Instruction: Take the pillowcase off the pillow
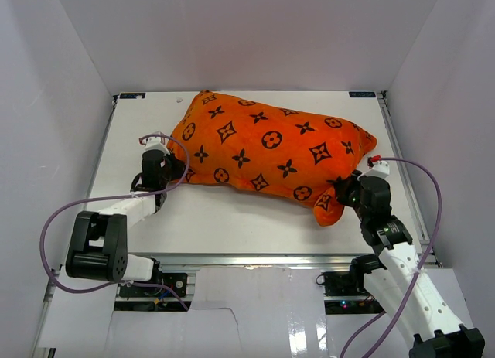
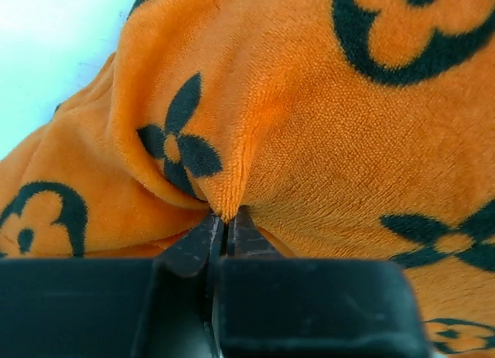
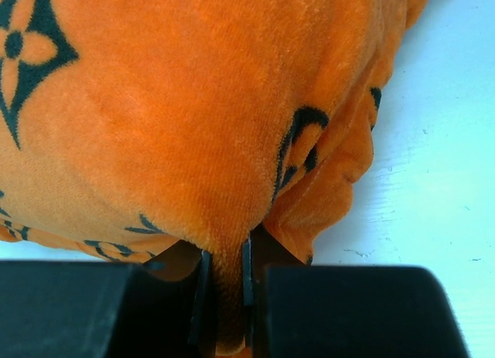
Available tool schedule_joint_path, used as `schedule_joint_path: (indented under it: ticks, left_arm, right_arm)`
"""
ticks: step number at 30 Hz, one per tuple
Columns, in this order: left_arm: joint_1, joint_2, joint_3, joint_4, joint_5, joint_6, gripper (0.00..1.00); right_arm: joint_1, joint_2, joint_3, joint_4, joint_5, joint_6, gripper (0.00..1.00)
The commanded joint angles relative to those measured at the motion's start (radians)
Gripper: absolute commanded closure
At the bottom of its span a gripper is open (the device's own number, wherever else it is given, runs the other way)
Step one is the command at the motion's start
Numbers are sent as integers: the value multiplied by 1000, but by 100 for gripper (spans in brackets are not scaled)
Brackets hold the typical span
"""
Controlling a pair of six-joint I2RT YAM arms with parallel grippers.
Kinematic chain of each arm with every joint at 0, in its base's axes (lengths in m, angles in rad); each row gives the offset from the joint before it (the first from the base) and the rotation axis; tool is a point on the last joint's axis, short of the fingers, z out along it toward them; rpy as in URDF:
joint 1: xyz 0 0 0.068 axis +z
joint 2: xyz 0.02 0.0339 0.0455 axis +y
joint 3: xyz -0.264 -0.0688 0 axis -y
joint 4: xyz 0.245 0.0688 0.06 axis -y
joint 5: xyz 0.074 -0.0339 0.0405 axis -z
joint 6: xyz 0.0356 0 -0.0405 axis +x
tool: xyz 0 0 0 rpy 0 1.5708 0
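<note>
While the orange pillowcase [image 1: 267,153] lies puffed full across the middle of the white bench [image 1: 232,219], slanting from the far left down to the near right, we have both arms reaching to it. Our left tool [image 2: 227,228] is drawn to a narrow slit, pinching a fold of plush at its left edge. Our right tool [image 3: 226,257] likewise clamps a fold of fabric at its near right corner.

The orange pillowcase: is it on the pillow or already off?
On. The pillowcase looks stuffed and puffy, no white pillow showing. The left pincer and right pincer each pinch its fabric.
</note>
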Motion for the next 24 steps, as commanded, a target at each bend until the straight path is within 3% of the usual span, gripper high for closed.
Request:
schedule_joint_path:
  ticks: [1, 8, 14, 17, 19, 24]
  left_arm:
    - [1, -55, 6, 14, -17, -1, 100]
    - [1, -290, 15, -149, 49, -120, 100]
    - [-3, -615, 196, -451, 107, -206, 100]
    - [-3, -728, 323, -518, 175, -257, 100]
    - [-3, -741, 403, -555, 202, -275, 100]
    - [-3, -651, 620, -667, 230, -265, 100]
  right_arm:
    - [-3, -23, 47, 82, -2, -9, 92]
    - [-3, -78, 70, 36, 25, 1, 92]
    - [-2, -92, 306, -104, 41, -34, 92]
    - [-2, -83, 460, -135, 61, -66, 92]
    - [-2, -60, 585, -152, 90, -85, 92]
    - [-2, 30, 713, -162, 140, -144, 92]
